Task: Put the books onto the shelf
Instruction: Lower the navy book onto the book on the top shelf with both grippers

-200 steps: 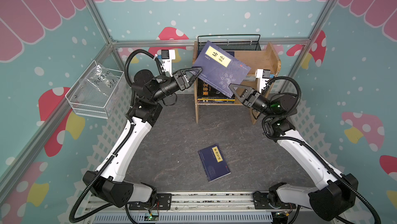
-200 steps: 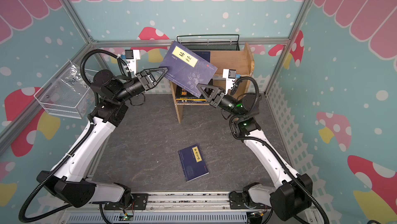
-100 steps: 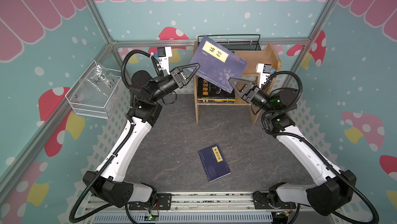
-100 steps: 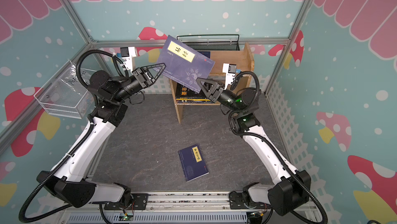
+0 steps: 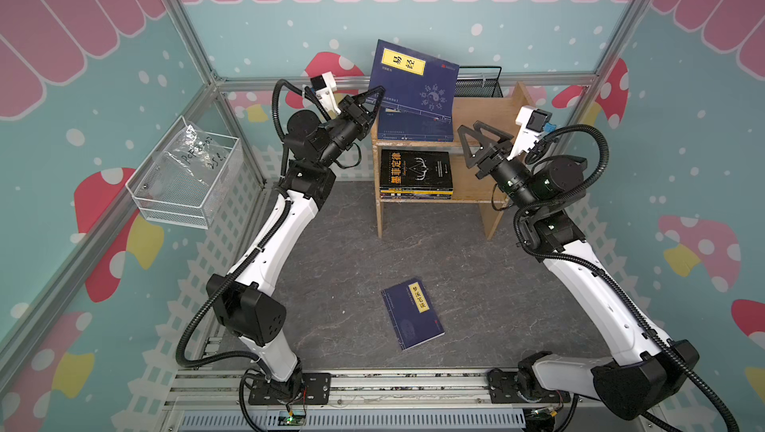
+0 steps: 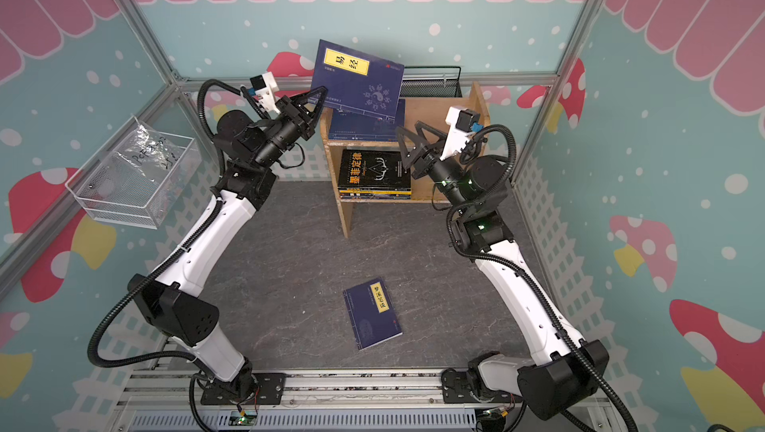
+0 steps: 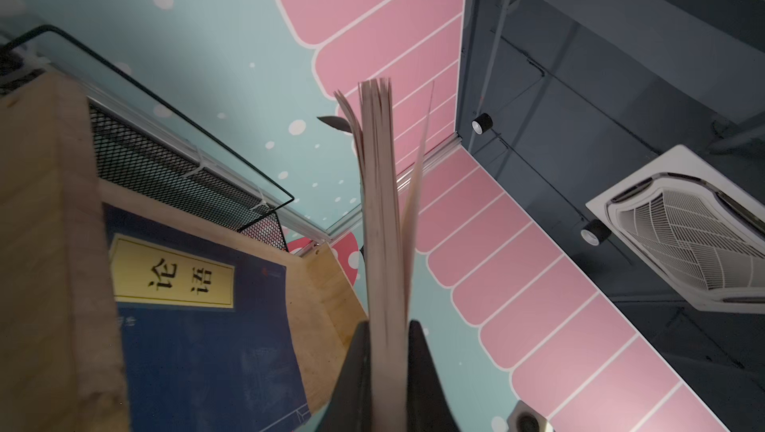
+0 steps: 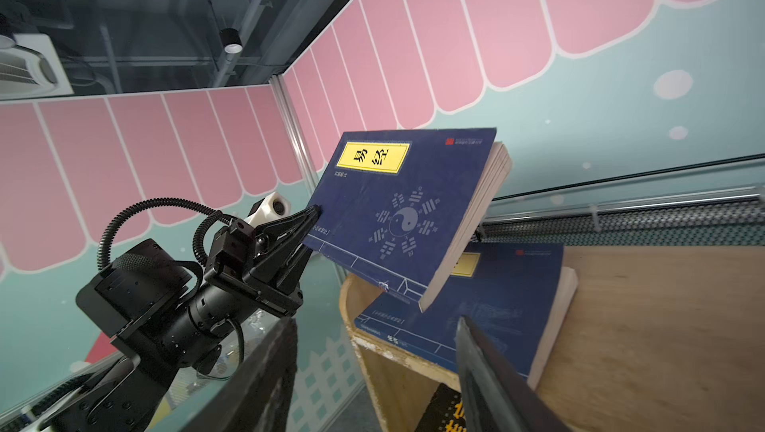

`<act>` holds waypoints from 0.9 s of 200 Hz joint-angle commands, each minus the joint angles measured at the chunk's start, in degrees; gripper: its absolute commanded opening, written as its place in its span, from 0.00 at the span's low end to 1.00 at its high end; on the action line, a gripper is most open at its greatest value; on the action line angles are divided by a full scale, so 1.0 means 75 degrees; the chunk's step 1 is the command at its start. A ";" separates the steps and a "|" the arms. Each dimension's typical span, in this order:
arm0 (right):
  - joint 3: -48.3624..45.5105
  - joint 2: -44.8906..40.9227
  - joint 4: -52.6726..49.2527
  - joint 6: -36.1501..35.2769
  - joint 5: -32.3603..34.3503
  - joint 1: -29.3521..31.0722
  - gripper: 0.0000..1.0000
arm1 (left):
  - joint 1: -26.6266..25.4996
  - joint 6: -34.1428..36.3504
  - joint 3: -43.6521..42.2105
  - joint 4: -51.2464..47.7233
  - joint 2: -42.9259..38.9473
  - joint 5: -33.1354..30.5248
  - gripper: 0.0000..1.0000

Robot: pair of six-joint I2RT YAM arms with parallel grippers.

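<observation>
Left gripper [image 5: 380, 91]: pinches now alone the lower left corner of the raised navy book [image 5: 414, 94], jaws pressed together on cover and pages. Holds it tilted, nearly upright, above the left end of the shelf [image 5: 482, 119], over the upper tier. A second ago was held by the right gripper alone; since then has swung up and toward the left end of the shelf. Below it, flat on the upper tier, a second navy book [image 8: 496, 297]; on the lower tier, a flat stack with a black book [image 5: 414, 171] on top. Right gripper [image 5: 467, 127]: has let go within the last second and drawn back. Stands now before the right half of the shelf, at the height of the upper tier, jaws spread, nothing between them.

Means, as a judgement, that the handover is finished and that only the laying down on the upper tier remains for this book. Leaves also a third navy book [image 5: 412, 314] on the floor [image 5: 476, 285], well in front of the shelf, not yet fetched.

From the left wrist view: page edges [image 7: 378, 202] fanned out loosely beyond the fingers [image 7: 354, 372], so probably a floppy hold; not to be seen from above. From the right wrist view: lower corner of the held book very near the one lying on the shelf; touching or not, cannot tell. Only in both top views: the book in front of the shelf.
</observation>
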 commanded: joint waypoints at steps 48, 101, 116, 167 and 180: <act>0.0942 0.1282 -0.0414 -0.1778 0.1745 -0.0004 0.63 | -0.0256 0.0159 0.1254 -0.1219 0.0585 -0.1099 0.00; 0.1673 0.2253 -0.0352 -0.1402 0.1756 -0.0004 0.58 | -0.0537 0.0354 0.1567 -0.2118 0.0837 -0.1370 0.00; 0.1578 0.2237 -0.0223 -0.1252 0.1835 -0.0004 0.58 | -0.0587 0.0450 0.1538 -0.2228 0.0831 -0.1492 0.00; 0.0925 0.1801 0.0384 -0.1035 0.2154 -0.0004 0.62 | -0.0580 0.0538 0.1465 -0.2473 0.0793 -0.1565 0.00; 0.1016 0.1850 0.0326 -0.1062 0.2090 -0.0010 0.62 | -0.0585 0.0512 0.1315 -0.2457 0.0714 -0.1645 0.00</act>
